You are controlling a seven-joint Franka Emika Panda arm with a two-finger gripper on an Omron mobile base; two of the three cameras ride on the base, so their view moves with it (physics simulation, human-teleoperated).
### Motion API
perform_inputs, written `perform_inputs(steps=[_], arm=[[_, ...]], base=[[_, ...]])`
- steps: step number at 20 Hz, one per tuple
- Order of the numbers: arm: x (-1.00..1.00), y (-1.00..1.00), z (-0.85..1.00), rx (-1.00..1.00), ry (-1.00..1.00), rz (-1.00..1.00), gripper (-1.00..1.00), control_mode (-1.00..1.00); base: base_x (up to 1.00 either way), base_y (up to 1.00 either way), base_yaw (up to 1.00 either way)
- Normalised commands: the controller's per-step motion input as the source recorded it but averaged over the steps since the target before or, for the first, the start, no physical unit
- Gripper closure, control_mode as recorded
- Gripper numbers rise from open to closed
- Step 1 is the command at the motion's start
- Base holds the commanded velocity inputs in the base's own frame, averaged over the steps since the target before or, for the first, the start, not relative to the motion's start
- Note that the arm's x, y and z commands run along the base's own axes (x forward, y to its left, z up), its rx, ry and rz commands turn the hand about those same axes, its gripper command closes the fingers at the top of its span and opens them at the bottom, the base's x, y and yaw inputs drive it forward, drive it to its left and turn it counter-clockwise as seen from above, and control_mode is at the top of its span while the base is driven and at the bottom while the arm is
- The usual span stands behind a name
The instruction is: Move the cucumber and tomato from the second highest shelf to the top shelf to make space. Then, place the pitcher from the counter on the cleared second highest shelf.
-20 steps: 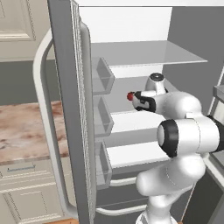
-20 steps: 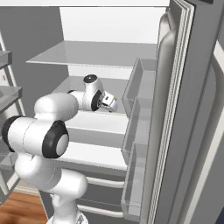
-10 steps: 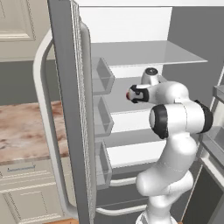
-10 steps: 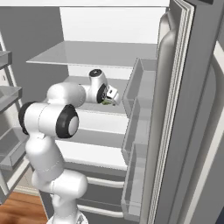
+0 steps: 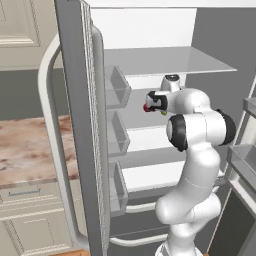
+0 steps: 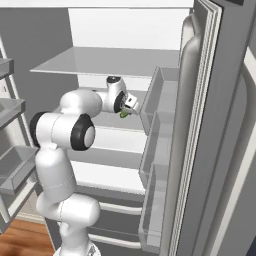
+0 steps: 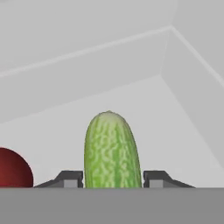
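The gripper (image 7: 112,179) is inside the fridge, over the second highest shelf (image 5: 145,117). Its fingers stand on both sides of the cucumber (image 7: 112,148) and press on it. The tomato (image 7: 13,168) lies just beside.

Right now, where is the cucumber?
In the hand view, the cucumber lies between the end effector fingertips on the second highest shelf, tomato beside it.
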Motion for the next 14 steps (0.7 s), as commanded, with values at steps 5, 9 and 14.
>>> perform_inputs(steps=[5,9,14], arm=[[-0.26,0.0,-0.75,-0.01,-0.22,0.0,1.0,-1.0],[-0.65,0.0,-0.38,0.0,-0.11,0.0,1.0,-1.0],[-0.95,0.0,0.02,0.0,0.0,0.0,1.0,-1.0]], base=[[0.0,0.0,0.0],[0.0,0.0,0.0],[0.0,0.0,0.0]])
